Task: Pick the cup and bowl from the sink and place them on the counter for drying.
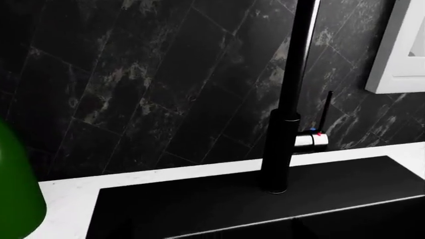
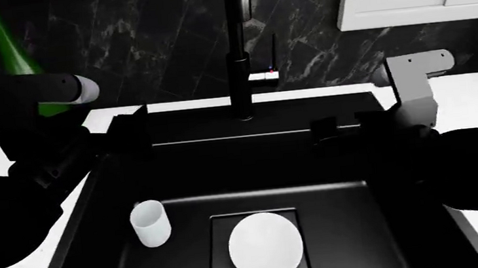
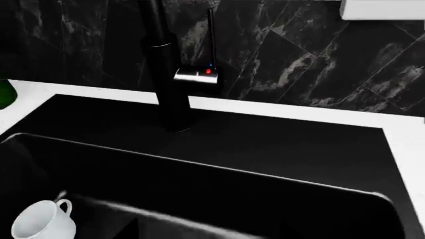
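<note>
The small white, slightly translucent cylindrical cup (image 2: 150, 223) is standing upright on the floor of the matte black rectangular sink (image 2: 121, 185); the right wrist view shows a small handle on it. The shallow white round bowl (image 2: 265, 246) is lying just beside it on the floor panel. Both are probably light, rigid and slippery: the cup suits a grip across its wall, the bowl a rim pinch. The left tool (image 2: 128, 128) and right tool (image 2: 326, 127) are hovering over the sink's rear edge, grasping nothing; whether their jaws are parted cannot be told.

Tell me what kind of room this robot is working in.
Most likely a kitchen: a black sink with a tall faucet set in a white counter, dark marble-look wall tiles, and a cup and bowl inside the basin.
</note>
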Motion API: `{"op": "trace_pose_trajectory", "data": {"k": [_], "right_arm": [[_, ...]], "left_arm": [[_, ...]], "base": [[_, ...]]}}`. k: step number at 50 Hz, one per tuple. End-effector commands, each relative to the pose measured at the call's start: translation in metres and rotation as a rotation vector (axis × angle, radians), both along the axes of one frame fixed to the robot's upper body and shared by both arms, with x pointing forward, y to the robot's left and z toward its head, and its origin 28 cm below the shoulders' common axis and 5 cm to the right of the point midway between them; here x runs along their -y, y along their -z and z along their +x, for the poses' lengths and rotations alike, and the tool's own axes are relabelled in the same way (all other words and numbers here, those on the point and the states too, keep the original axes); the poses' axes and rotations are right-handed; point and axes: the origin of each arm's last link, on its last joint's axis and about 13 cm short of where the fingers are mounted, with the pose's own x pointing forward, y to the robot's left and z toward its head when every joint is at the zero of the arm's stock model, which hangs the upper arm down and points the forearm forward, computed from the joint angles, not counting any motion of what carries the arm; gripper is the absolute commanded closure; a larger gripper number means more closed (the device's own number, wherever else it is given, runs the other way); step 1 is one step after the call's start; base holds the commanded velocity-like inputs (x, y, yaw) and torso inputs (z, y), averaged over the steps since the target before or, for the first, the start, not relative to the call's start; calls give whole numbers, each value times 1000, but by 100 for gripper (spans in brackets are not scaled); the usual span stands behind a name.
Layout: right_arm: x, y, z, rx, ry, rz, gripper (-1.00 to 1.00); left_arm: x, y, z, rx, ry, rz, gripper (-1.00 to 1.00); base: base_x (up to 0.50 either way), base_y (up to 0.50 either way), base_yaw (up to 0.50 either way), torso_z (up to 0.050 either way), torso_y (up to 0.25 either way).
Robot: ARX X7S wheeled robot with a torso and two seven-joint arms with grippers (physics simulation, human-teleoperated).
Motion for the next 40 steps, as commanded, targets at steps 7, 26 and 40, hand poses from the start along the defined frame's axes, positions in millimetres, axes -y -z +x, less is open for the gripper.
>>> {"op": "trace_pose_trajectory", "data": {"k": [7,26,40], "right_arm": [[-19,29,4,-430,-231,-18,-100],[-23,78,51,-566,-163,49,-100],[-32,107,68,-580,-125,32,-100]], "left_arm": [[-1,7,-2,-16,-5,-7,-100],[-3,12,-5,-9,-9,-23,-100],[-2,18,-10,-19,-8,-22,-100]], "base": [[0,0,0,0,0],[0,0,0,0,0],[0,0,0,0,0]]}}
